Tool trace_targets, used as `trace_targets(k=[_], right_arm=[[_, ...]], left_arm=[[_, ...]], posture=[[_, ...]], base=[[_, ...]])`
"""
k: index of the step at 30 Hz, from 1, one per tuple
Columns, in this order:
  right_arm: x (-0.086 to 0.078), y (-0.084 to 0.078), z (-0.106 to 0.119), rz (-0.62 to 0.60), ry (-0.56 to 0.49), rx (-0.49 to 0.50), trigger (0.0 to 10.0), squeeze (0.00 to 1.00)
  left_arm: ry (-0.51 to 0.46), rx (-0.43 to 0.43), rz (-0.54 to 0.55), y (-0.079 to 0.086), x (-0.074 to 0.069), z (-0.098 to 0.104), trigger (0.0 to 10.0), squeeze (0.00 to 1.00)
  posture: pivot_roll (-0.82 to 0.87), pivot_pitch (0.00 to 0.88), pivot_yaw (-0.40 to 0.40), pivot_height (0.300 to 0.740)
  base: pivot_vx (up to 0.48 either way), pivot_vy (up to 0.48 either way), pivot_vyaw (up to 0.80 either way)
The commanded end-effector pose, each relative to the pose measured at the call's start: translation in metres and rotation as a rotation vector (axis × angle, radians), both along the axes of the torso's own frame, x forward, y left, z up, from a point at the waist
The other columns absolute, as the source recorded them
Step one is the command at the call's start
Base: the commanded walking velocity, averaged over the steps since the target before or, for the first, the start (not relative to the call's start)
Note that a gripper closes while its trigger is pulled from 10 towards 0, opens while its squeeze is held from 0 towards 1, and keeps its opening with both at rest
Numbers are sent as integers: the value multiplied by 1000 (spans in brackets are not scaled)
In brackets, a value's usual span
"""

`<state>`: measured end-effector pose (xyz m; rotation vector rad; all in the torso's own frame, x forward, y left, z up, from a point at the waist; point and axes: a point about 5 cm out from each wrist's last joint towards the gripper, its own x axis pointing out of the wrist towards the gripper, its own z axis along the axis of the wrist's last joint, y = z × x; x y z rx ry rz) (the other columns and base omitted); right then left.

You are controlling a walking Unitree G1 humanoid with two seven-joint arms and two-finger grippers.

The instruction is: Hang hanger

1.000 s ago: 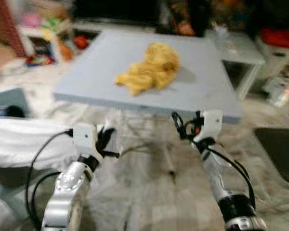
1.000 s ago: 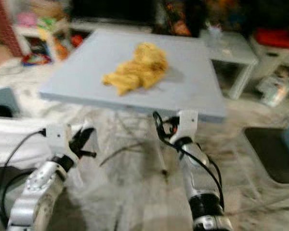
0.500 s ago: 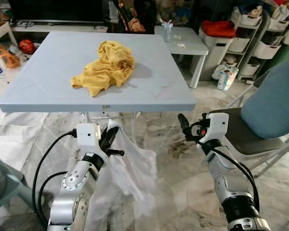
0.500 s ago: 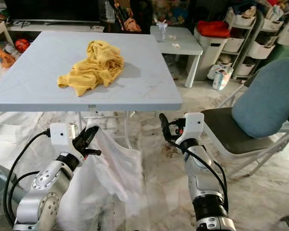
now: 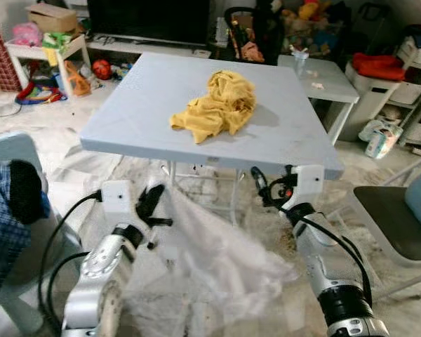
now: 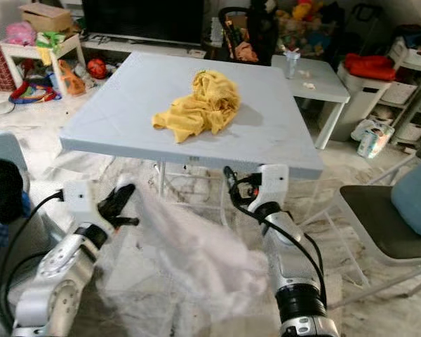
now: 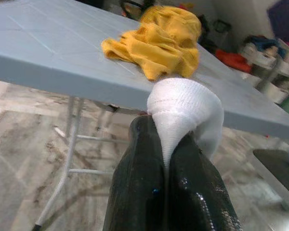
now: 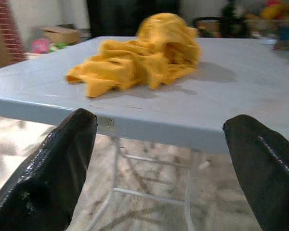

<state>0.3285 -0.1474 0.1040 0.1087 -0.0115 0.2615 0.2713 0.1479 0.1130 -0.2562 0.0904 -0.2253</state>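
My left gripper (image 5: 151, 201) is shut on a thin white cloth (image 5: 217, 260), low in front of the grey table (image 5: 126, 119). The cloth billows out to the right, under my right arm. In the left wrist view a white fold (image 7: 183, 106) is pinched between the black fingers (image 7: 144, 192). My right gripper (image 5: 261, 184) is open and holds nothing, just below the table's front edge; its fingers (image 8: 53, 163) stand wide apart. A crumpled yellow cloth (image 5: 216, 105) lies in the middle of the tabletop. I see no hanger.
A chair with a blue plaid garment (image 5: 7, 225) stands close on my left. A grey chair (image 5: 400, 225) is at the right. Behind the table are a small side table (image 5: 323, 74), a toy shelf (image 5: 49, 49) and storage bins (image 5: 379, 67).
The camera has swung, so the whole scene has shifted. The white cloth hung down half a second ago and now flares out to the right. Both grippers keep their states.
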Motion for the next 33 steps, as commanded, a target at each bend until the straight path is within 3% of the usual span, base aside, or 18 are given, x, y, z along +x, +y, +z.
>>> trace_targets(k=[1, 11, 22, 26, 33], right_arm=[[1, -11, 2, -35, -1, -16, 10000, 0], [2, -12, 2, -39, -2, -18, 10000, 0], [3, -13, 5, -50, -13, -48, 10000, 0], [3, -14, 6, -67, -17, -54, 10000, 0], [-3, -30, 2, -179, 27, -109, 10000, 0]], left_arm=[[-11, -16, -27, -10, 3, 5, 10000, 0], [2, -18, -34, -8, 3, 2, 10000, 0], [12, -5, -34, -6, 5, 0, 10000, 0], [1, -1, -32, -3, 3, -1, 10000, 0], [31, 63, 25, 24, -7, -14, 10000, 0]], posture=[[-3, 0, -65, 740], [-6, 0, -61, 740], [-18, 0, -51, 740], [-24, 0, -32, 740], [-20, 0, -19, 740]], base=[[0, 480, -719], [0, 480, -713], [0, 480, 0], [0, 94, 0], [0, 0, 0]])
